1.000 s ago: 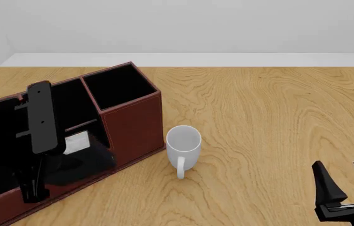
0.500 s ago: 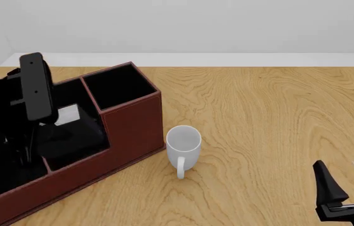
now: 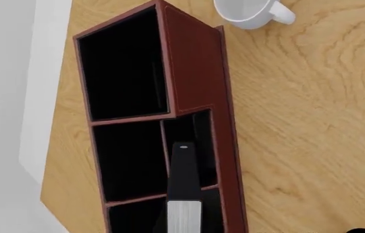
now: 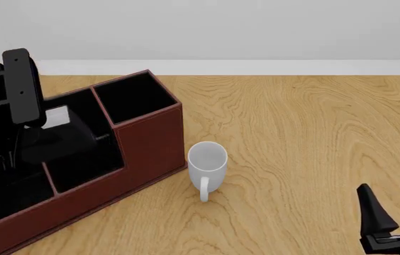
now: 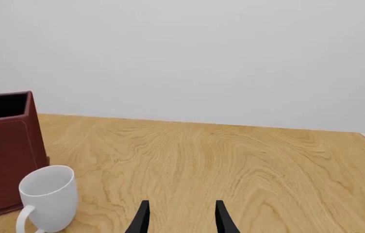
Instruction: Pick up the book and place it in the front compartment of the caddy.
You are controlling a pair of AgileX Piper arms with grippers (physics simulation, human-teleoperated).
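The caddy [image 4: 150, 139] is a large reddish-brown box with black-lined compartments at the left of the table. The book [image 4: 58, 133], black with white page edges, hangs over the caddy's middle part in my left gripper [image 4: 42, 141]. In the left wrist view the book [image 3: 184, 187] sits above the caddy [image 3: 195, 63], across a divider beside the narrow front compartment [image 3: 202, 141]. My left fingers are hidden there. My right gripper [image 4: 391, 190] is open and empty near the table's front right; it also shows in the right wrist view [image 5: 182, 208].
A white mug [image 4: 207, 162] stands upright just right of the caddy's front corner, handle toward me; it also shows in the wrist views [image 3: 250, 12] [image 5: 50, 196]. The wooden table [image 4: 306, 133] stretches right to a white wall.
My left gripper has risen and drawn back to the left with the book, from low in the caddy's front part to above its middle. The right gripper has sunk slightly.
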